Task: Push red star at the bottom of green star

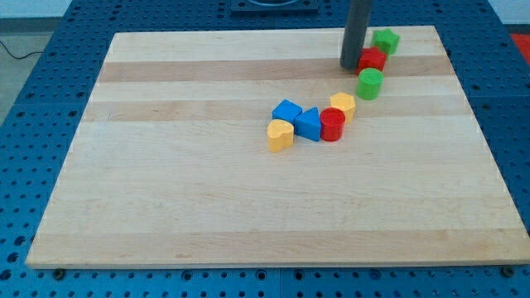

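Note:
The green star (385, 40) lies near the board's top right edge. The red star (373, 59) sits just below and left of it, touching or almost touching it. My tip (351, 65) rests on the board at the red star's left side, against it. The dark rod rises from there out of the view's top. A green cylinder (369, 84) stands just below the red star.
A cluster lies mid-board: a yellow block (343, 105), a red cylinder (332, 125), a blue block (309, 124), another blue block (286, 111) and a yellow heart-like block (281, 134). The wooden board (166, 190) sits on a blue perforated table.

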Controlling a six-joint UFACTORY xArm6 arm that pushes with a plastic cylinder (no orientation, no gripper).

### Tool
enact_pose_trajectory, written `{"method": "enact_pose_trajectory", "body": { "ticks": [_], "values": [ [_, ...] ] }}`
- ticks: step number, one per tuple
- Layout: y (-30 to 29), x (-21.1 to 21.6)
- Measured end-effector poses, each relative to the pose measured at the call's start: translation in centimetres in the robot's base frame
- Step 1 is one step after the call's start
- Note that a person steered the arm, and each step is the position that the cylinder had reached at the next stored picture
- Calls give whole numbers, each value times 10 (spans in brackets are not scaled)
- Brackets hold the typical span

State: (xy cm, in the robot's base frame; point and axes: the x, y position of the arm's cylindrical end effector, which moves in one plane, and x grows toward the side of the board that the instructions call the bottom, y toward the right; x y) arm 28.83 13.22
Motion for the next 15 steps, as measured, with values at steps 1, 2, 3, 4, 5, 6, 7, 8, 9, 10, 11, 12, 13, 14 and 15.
{"method": "enact_pose_trajectory", "body": {
  "ticks": [1, 2, 3, 4, 5, 6, 7, 8, 9, 10, 11, 12, 13, 14, 15],
  "values": [
    [12, 0],
    [7, 1],
    [-8, 20],
    [-7, 36],
    [1, 48],
    [22, 47],
    [39, 43],
    [40, 41],
    [21, 41],
    [-7, 41],
    [-14, 41],
    [9, 39],
    [27, 37],
    [38, 27],
    [38, 25]
  ]
}}
